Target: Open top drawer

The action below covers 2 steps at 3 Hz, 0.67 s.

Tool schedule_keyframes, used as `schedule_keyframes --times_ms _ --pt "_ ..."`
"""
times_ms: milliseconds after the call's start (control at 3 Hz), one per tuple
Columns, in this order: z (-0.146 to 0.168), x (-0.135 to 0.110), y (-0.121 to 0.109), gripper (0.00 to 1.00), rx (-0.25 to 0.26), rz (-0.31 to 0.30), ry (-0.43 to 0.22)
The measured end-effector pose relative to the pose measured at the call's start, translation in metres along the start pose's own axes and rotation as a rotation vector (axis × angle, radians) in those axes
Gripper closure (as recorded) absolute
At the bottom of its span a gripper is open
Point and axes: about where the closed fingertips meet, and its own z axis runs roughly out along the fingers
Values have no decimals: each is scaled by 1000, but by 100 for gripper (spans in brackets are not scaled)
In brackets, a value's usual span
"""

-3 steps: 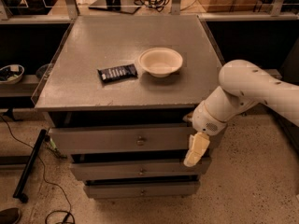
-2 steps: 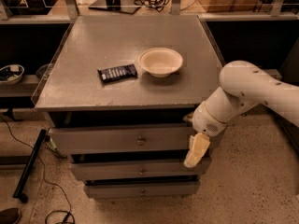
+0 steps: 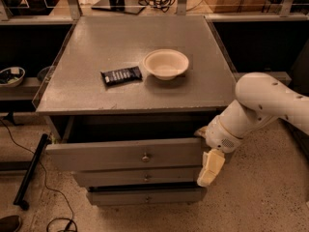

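The top drawer (image 3: 111, 155) is a wide grey front with a small brass knob (image 3: 145, 156) at its centre. It stands pulled out a little from the grey cabinet (image 3: 96, 47), with a dark gap above it. My gripper (image 3: 210, 167), cream coloured on a white arm (image 3: 263, 103), is at the drawer front's right end and hangs down past its lower edge. The drawer's inside is hidden in shadow.
Two lower drawer fronts (image 3: 140, 178) (image 3: 145, 196) are beneath it. A cream bowl (image 3: 165, 63) and a black wrapped bar (image 3: 121, 75) lie on the cabinet top. A black stand leg (image 3: 30, 170) and a cable lie on the floor at left. Shelves flank the cabinet.
The top drawer front has come out toward the camera and the gap above it has widened. My gripper has moved the same way with its right end.
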Motion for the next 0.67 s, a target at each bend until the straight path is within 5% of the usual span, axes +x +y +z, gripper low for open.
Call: schedule_keyframes --times_ms 333,667 --pt "0 0 0 0 0 0 0" --pt "0 0 0 27 0 0 0"
